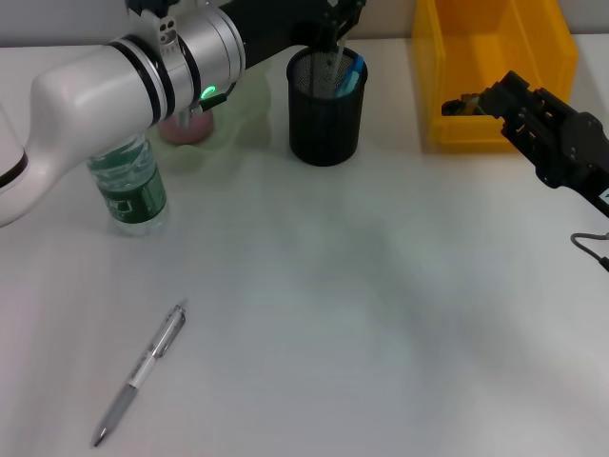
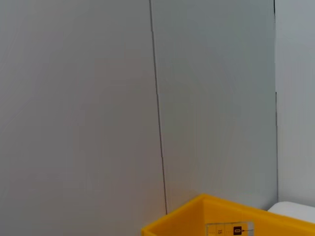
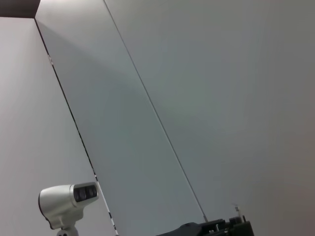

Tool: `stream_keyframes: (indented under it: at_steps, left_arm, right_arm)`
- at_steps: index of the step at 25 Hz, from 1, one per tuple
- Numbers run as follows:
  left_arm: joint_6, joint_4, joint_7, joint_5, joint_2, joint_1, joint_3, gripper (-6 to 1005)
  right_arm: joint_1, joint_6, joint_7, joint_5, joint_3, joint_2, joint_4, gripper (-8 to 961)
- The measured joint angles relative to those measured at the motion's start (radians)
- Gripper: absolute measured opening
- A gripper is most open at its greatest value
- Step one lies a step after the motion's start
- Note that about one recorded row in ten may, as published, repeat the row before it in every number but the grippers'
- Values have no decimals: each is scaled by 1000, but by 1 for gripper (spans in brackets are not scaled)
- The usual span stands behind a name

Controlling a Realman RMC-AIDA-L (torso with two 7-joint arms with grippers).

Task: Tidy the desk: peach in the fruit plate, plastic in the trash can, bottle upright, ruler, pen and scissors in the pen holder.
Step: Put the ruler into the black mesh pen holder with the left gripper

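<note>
the left tool [image 1: 328, 38] hangs over the black mesh pen holder [image 1: 325, 119] at the far side of the white worktop [image 1: 381, 305], and we cannot tell how far it is open or whether it grips anything, since its tip is lost against the rim. something blue [image 1: 354, 74] stands inside the holder. the right tool [image 1: 476, 103] sits at the near edge of the yellow bin [image 1: 495, 57] on the right, and there too we cannot tell its opening.

the water bottle [image 1: 128, 190] stands upright on the left, just beside the left arm's white sleeve [image 1: 105, 86]. behind it a pink, peach-like shape [image 1: 187, 127] shows, mostly hidden by the arm. the left wrist view gives only a wall and a corner of the yellow bin; the right wrist view gives a wall and a white camera on a stand [image 3: 69, 199].

what is plainly left, as we judge it, is the pen [image 1: 141, 373], lying flat and alone on the near left of the worktop, well apart from the holder, tip toward the near edge. we expect it to be light, stiff and slick, with a clear barrel that may roll or skid if pushed from one side. we would take it across the barrel near its middle, squarely from above, so it stays level when lifted and can be tipped upright over the holder's mouth.
</note>
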Motion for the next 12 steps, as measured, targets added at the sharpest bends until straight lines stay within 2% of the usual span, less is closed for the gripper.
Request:
stream_keyframes:
  at_steps: [8,12]
  left_arm:
    - [0,-12,6,-3,0,-4,-8,389]
    - [3,-23,60,-52,0,-3,-4,389]
  right_arm:
    - [1,0,0,0,-2,0,0,378]
    - [7,0,0,0,-2,0,0,377]
